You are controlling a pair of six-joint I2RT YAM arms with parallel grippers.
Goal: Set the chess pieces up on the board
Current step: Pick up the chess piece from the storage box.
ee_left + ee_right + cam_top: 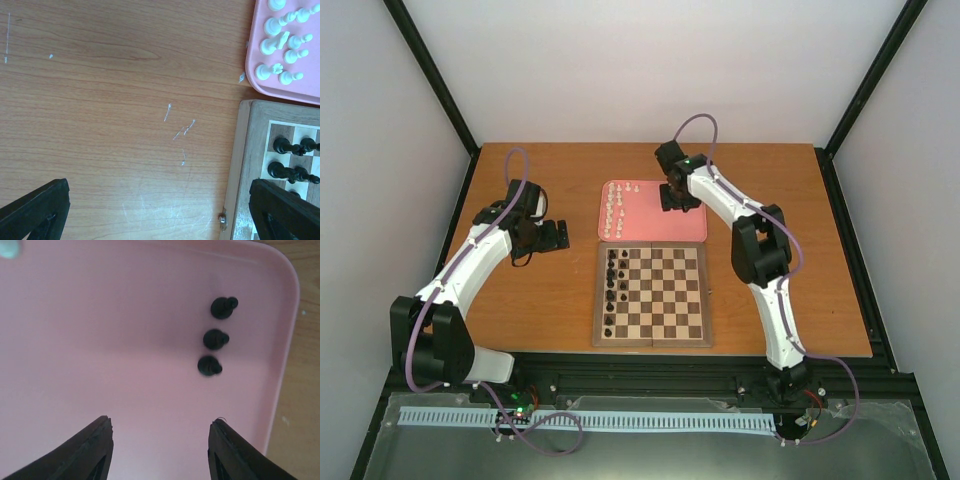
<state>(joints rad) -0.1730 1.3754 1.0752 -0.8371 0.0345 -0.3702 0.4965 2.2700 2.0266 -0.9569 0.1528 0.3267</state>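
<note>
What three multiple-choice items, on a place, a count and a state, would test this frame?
1. In the top view, the black pieces on the board stand in: A. its left columns; B. its right columns; C. its centre.
2. The right wrist view shows how many dark figures on the pink tray? A. one; B. three; C. six.
3. The right gripper is: A. shut on a piece; B. open and empty; C. shut, empty.
Answers: 1A, they line the left side; 2B, three sit in a row; 3B, jaws spread over bare tray.
</note>
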